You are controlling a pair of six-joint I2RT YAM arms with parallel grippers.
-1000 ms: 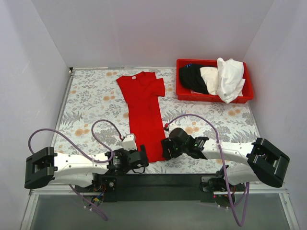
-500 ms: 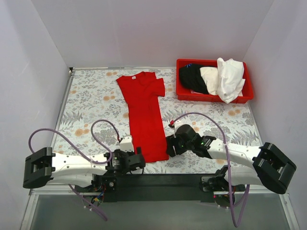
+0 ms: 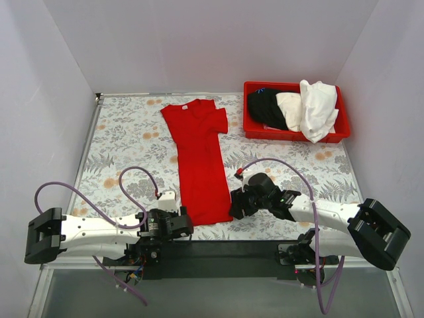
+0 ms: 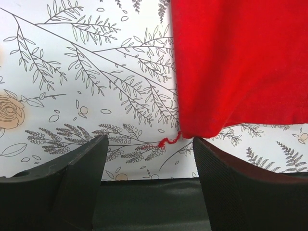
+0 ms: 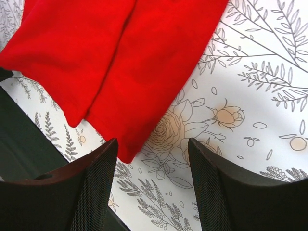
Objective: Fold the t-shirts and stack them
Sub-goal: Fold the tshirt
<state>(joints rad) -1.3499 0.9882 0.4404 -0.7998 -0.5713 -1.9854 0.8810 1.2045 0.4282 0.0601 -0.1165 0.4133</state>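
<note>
**Both of your grippers sit low at the near hem of the folded red shirt, jaws apart, holding nothing.**

On your left, the left gripper [image 3: 184, 222] reaches in nearly level from its base. Its wrist view shows the black fingers [image 4: 77, 173] spread on either side of the hem corner and a loose red thread [image 4: 168, 140]. The long, narrow-folded bright red cotton t-shirt [image 3: 199, 156] lies flat on the floral-printed tablecloth [image 3: 126, 139], collar at the far end. Its small white neck label [image 3: 186, 106] is too small to read. The right gripper [image 3: 236, 205] angles in at the opposite hem corner, released and gaping. Far right, the rigid red plastic bin [image 3: 295, 136] holds a black shirt [image 3: 265, 109], a cream shirt [image 3: 289, 106] and a white shirt [image 3: 318, 109] draped over its front rim.
</note>
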